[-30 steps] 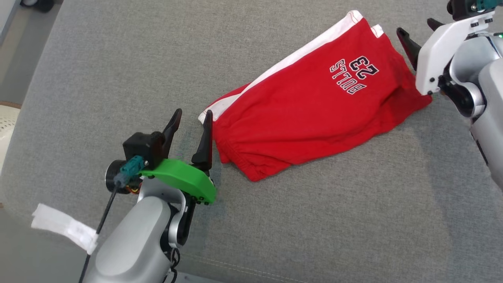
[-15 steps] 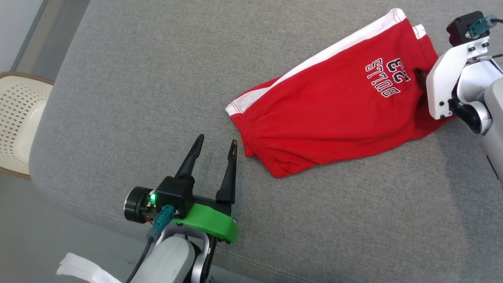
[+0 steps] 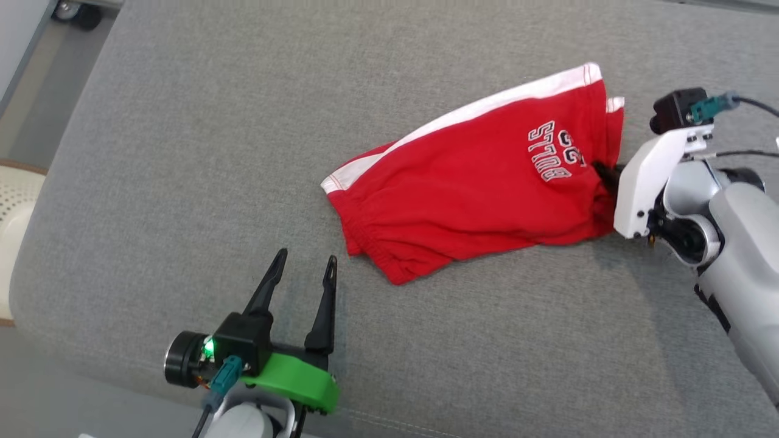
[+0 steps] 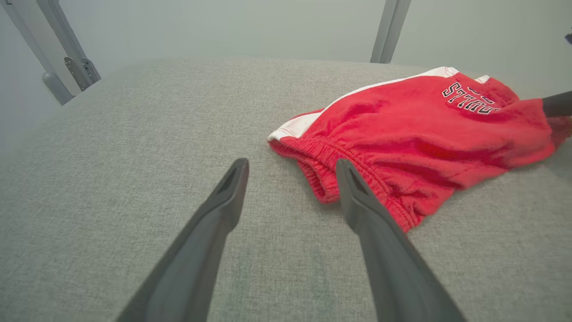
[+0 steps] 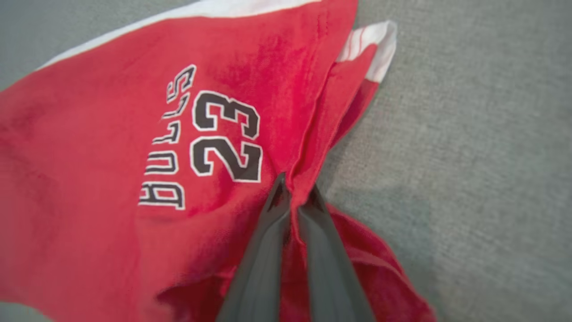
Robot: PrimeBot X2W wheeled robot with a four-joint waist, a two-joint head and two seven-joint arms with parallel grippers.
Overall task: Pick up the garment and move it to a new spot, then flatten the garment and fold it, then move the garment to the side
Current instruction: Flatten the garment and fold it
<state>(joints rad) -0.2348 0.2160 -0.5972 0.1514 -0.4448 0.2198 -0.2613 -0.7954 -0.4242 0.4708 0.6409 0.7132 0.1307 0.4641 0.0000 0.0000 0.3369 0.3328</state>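
The garment (image 3: pixel 475 182) is a pair of red shorts with a white side stripe and "BULLS 23" print, lying on a grey cushion (image 3: pixel 243 121). My right gripper (image 3: pixel 604 176) is shut on a pinched fold at the garment's right edge; the right wrist view shows the red cloth (image 5: pixel 134 156) squeezed between its two fingers, right gripper (image 5: pixel 296 192). Below the elastic waistband end, my left gripper (image 3: pixel 304 264) stands open, with only bare cushion between its fingers. In the left wrist view the waistband (image 4: pixel 321 161) sits just beyond the left gripper (image 4: pixel 290 167).
The grey cushion's front edge (image 3: pixel 395 420) runs across the bottom left. A pale woven basket (image 3: pixel 12 207) stands on the floor at the far left. Metal frame legs (image 4: pixel 67 58) rise behind the cushion in the left wrist view.
My right gripper has closed on the garment's right edge, bunching the cloth there. The head camera has shifted. The left gripper stays open, now farther below the waistband.
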